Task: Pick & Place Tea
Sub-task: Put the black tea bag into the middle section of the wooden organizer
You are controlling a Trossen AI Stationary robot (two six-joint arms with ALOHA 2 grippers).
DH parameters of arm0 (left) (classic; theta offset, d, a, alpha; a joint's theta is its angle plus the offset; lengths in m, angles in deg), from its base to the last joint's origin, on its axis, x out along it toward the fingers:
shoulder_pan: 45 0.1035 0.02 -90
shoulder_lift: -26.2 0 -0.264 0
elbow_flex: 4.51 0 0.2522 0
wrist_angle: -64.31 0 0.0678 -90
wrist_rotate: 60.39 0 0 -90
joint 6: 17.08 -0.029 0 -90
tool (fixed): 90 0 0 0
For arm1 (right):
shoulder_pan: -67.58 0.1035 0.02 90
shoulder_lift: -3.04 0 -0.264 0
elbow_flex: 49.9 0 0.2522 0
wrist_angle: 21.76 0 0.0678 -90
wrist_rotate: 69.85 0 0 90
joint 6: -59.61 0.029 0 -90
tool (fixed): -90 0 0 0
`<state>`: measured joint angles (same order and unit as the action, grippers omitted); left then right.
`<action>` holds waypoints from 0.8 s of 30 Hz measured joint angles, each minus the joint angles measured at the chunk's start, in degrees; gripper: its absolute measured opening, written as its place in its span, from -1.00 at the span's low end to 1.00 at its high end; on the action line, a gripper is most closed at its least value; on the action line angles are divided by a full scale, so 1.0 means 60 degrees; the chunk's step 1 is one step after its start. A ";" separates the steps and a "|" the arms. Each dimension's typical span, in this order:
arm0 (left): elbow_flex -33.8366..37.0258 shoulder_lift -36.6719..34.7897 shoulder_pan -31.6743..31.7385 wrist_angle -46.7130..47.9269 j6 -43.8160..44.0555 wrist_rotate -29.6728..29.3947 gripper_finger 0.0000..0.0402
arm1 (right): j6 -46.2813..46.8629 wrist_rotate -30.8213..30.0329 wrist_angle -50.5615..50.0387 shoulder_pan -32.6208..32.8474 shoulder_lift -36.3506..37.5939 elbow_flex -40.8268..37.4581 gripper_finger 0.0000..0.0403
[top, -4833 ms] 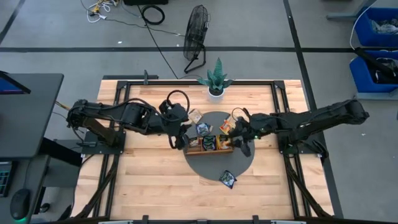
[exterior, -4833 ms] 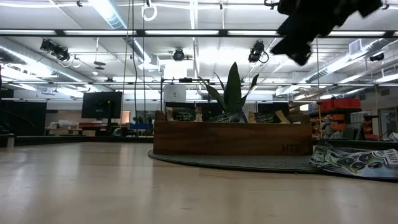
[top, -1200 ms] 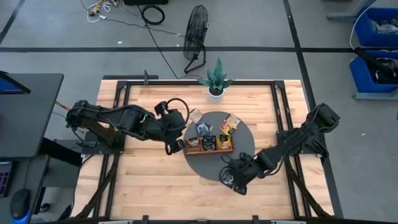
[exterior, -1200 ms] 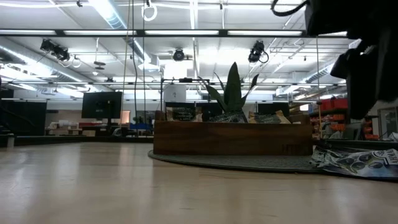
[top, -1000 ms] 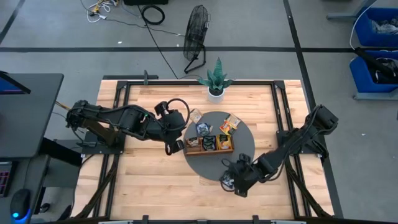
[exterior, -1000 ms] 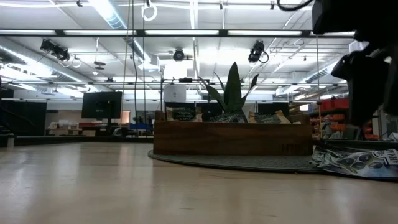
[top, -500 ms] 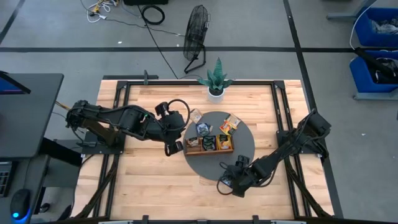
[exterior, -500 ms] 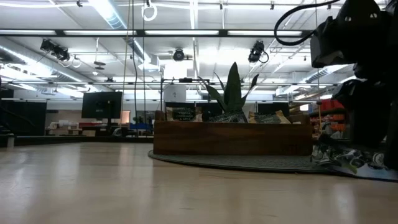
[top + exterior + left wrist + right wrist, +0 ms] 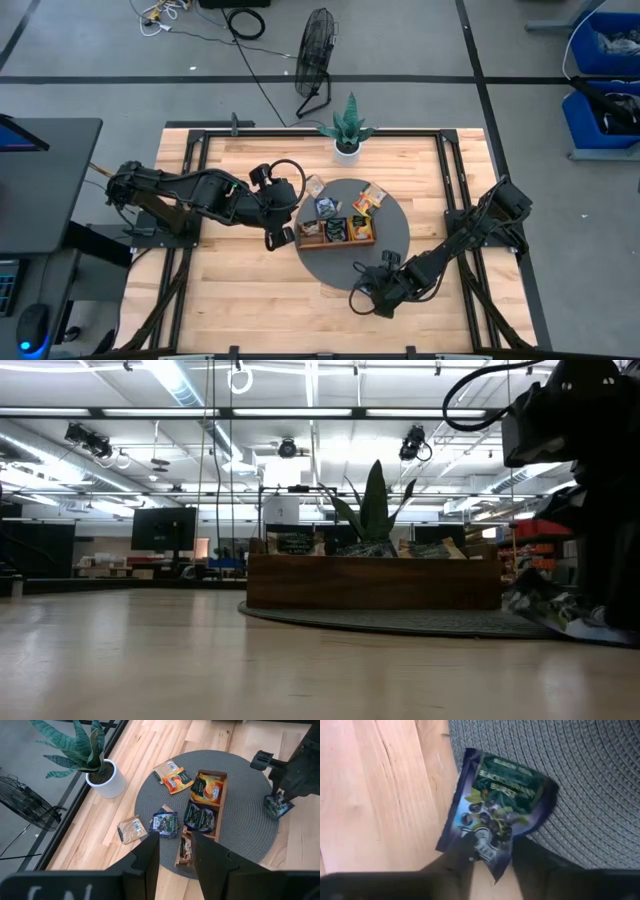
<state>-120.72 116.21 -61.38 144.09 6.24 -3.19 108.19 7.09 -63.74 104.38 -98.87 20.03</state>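
1 dark blue tea sachet (image 9: 495, 827) lies at the near edge of the round grey mat (image 9: 392, 262), half on the weave and half over the bare wooden worktop (image 9: 250, 290), well apart from the wooden tray (image 9: 338, 231) at the mat's middle. the right gripper (image 9: 368, 293) is down on it, its 2 fingers either side of the sachet's lower edge; from the right wrist view they seem to be pinching that corner, though the contact itself is partly hidden, and in the low view one end of the packet looks raised off the mat. so the step in hand reads as the pick of this stray sachet.

the left gripper (image 9: 175, 851) hangs spread and empty just left of the tray, waiting. the tray's 3 compartments already hold sachets, and several more lie loose on the mat and worktop beyond it.

the next move calls for a clean lift without the flat packet slipping from a corner grip, then a carry back over the mat to the tray, likely to the compartment with the other dark blue sachet (image 9: 200, 816).
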 joint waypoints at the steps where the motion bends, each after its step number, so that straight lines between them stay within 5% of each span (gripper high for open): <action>1: 0.0000 0.0000 0.0000 0.0000 0.0000 0.0000 -0.42 | 0.0000 0.0009 0.0000 0.0000 0.0000 0.0002 -0.54; 6: 0.0000 0.0002 0.0000 0.0000 0.0004 0.0000 -0.42 | -0.0015 0.0103 -0.0026 0.0000 0.0128 0.0003 -0.94; 14: 0.0000 0.0004 0.0015 0.0000 0.0007 0.0000 -0.42 | 0.0016 0.0057 -0.0911 0.0000 0.0651 0.0565 -0.98; 24: 0.0000 0.0004 0.0015 -0.0657 0.0262 -0.0095 -0.42 | 0.0077 -0.3178 -0.3242 -0.0251 0.0769 0.2761 -0.99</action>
<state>-120.72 116.24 -61.29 140.15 7.81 -3.76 108.65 -11.97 -83.19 102.87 -94.26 36.59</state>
